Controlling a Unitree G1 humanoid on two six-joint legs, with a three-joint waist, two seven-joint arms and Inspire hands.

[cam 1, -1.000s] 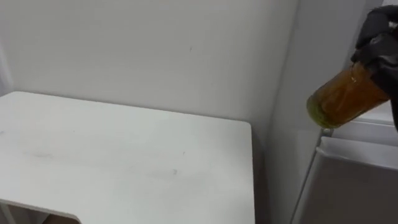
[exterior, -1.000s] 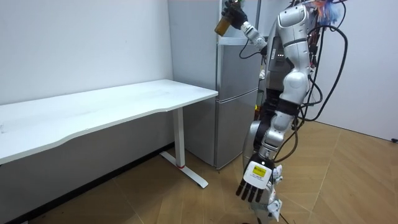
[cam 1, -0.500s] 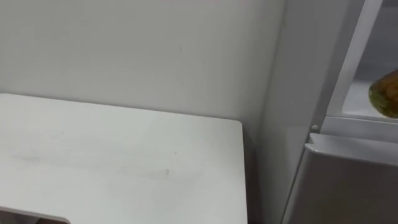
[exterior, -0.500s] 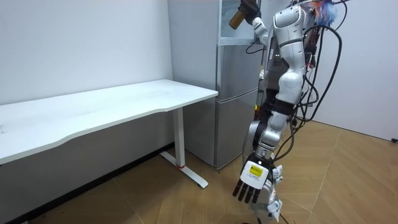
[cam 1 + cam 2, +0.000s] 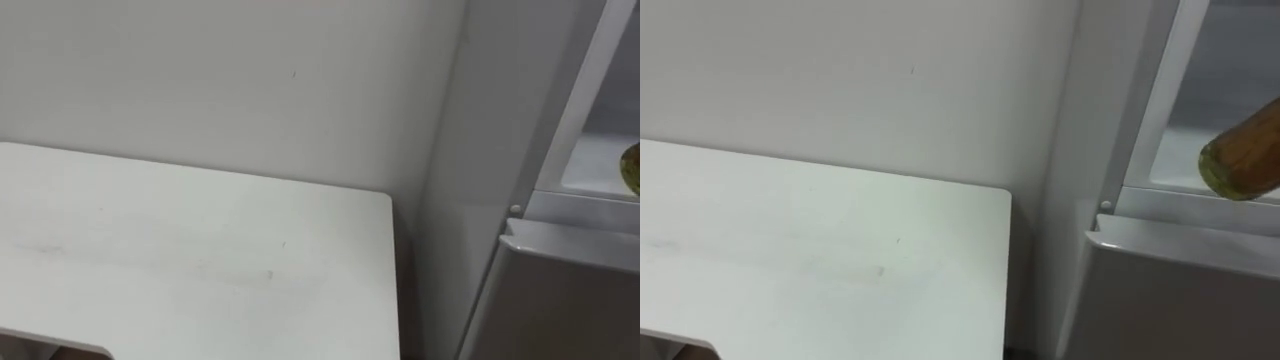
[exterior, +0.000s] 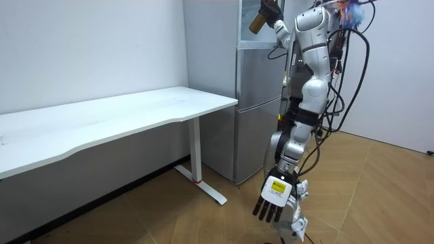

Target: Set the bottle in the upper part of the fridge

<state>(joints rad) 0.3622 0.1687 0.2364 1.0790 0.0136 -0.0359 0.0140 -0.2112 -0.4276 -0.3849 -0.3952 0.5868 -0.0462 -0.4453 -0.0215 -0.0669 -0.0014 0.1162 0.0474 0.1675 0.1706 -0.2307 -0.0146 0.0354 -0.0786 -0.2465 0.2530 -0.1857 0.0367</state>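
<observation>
In the left eye view, a white counter [image 5: 200, 260] fills the lower left, its far edge against a pale wall. To its right stands the grey side of the fridge [image 5: 470, 150]. Beyond the fridge's front edge the upper compartment is open, showing a light interior. A greenish-amber sliver of the bottle [image 5: 633, 168] sits at the picture's right edge, level with the sill of that opening and above the top of the lower door.

The right eye view shows more of the bottle. Its rounded bottom end, amber with a greenish rim, points down and to the left, and the body slants up toward the right edge. It hangs tilted in the mouth of the upper compartment, just above the sill. Whether it touches the sill cannot be told.

In the room view the robot stands upright on the wooden floor, close in front of the fridge, with the counter to the room view's left. Its right arm is raised high and reaches forward, and the right robot hand [image 6: 273, 9] is clamped round the top of the tilted bottle at the open upper compartment. The left arm hangs straight down at its side. The left robot hand [image 6: 273, 193] is low near the floor with its fingers loose, pointing down and holding nothing.
</observation>
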